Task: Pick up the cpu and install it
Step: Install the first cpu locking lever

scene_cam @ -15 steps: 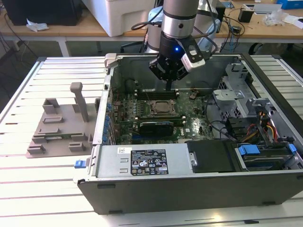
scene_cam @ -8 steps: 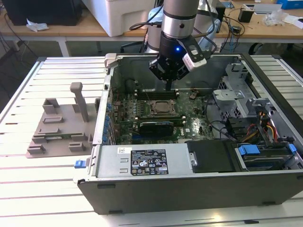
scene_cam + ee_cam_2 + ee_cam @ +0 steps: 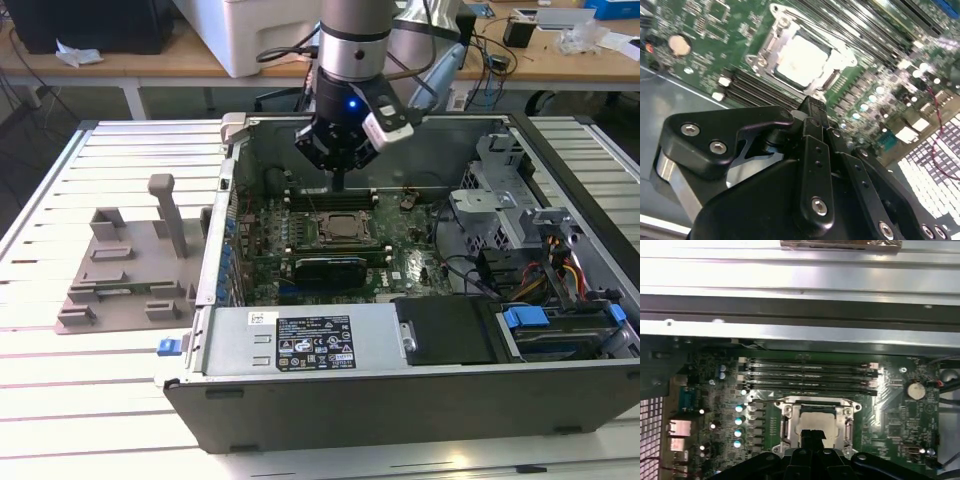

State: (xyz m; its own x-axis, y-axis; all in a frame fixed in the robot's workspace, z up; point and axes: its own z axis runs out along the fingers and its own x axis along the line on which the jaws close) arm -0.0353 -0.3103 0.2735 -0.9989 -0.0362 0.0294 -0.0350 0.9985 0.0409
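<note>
Hovering above the open computer case, your gripper hangs over the motherboard with its tip just above the socket frame; in the second wrist view the black fingers stand pressed together with nothing between them, so the hand is clenched and empty; the first wrist view shows the same closed tip overlapping the near edge of the socket. You can see the cpu lying flat inside the socket frame, its pale silver top facing up and the metal frame around it on all sides; in the first wrist view the chip sits just beyond the fingertips, whether touched or apart you cannot tell. Beside the socket run the long memory slots; a round coin battery sits further along the board. Outside the case, to the exterior view's left, the grey fixture plate with raised blocks rests on the slatted table; a workbench with cables stands behind.
</note>
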